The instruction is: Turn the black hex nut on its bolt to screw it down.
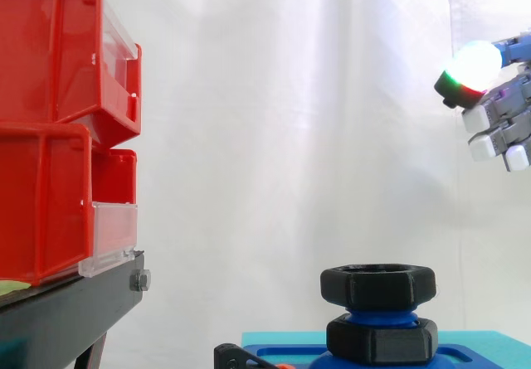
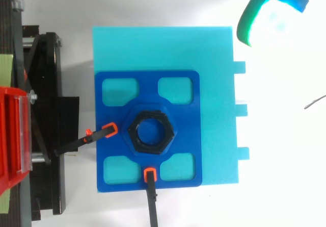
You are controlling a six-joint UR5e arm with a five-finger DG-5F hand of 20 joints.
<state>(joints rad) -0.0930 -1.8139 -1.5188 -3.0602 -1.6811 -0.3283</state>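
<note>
Well below the hand [image 1: 498, 112] sits the black hex nut [image 1: 378, 284].

backdrop: plain white curtain [image 1: 290, 120] right across, pretty evenly lit | left edge: red bins [image 1: 50, 120] stacked up | lower left: black stand [image 1: 66, 311] under them | right side from above: bright white surface [image 2: 285, 176]

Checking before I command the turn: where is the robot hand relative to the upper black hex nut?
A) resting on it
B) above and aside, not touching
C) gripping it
B: in the side view the robot hand hangs high, well apart from the upper black hex nut.
</note>
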